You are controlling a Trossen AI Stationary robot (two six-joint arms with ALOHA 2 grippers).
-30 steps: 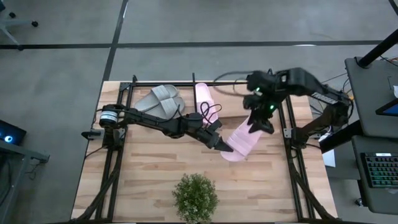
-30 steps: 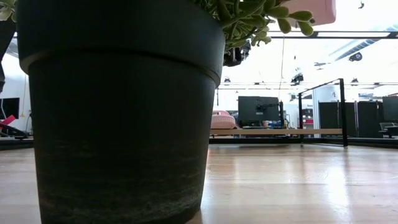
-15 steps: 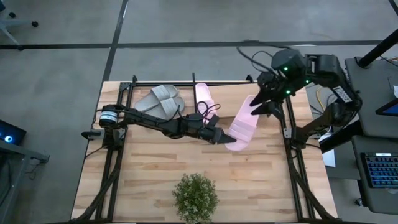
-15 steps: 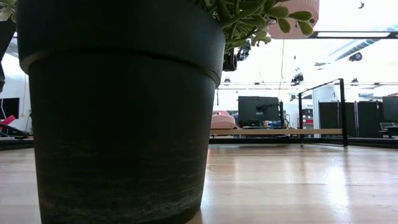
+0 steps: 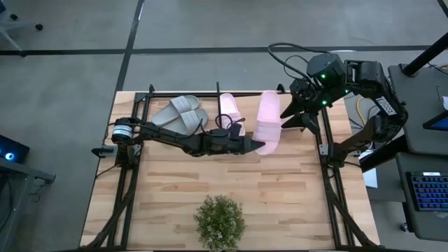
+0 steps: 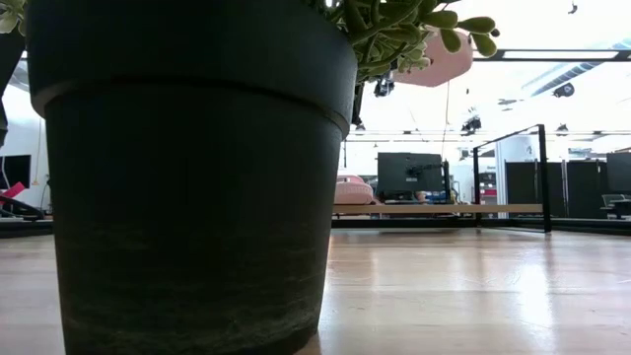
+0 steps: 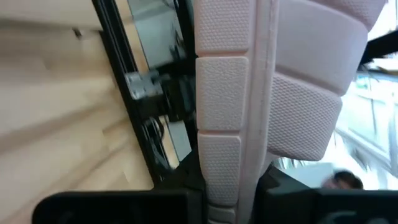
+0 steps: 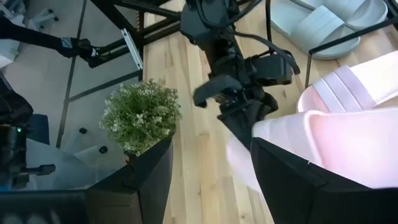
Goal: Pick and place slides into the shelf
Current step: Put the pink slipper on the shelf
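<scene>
since the earlier frames, the carried pink slide (image 5: 268, 120) has swung from a slanted pose out over the table to lie nearly parallel with the pink slide on the shelf (image 5: 229, 108), and the right arm has drawn back toward the shelf's right end.

left to right, high view:

1. the grey pair (image 5: 180, 113) rests on the shelf (image 5: 150, 98), well behind the left arm.
2. the left gripper (image 5: 259, 146) has its jaws clamped on the near end of the carried pink slide; the left wrist view shows the textured sole running straight out from between them. the slide's length extends ahead of the jaws toward the shelf, with the shelved pink slide just beside it.
3. the right gripper (image 5: 290, 117) sits just beside the slide's middle with jaws parted. contact cannot be confirmed.
4. the potted plant (image 5: 220, 220) stands well in front of both jaws.

judged procedure: keep the left grip firm, since the slide is soft and held only at one end. align the slide with its mate, clear the black uprights, lower it flat, then release.
</scene>
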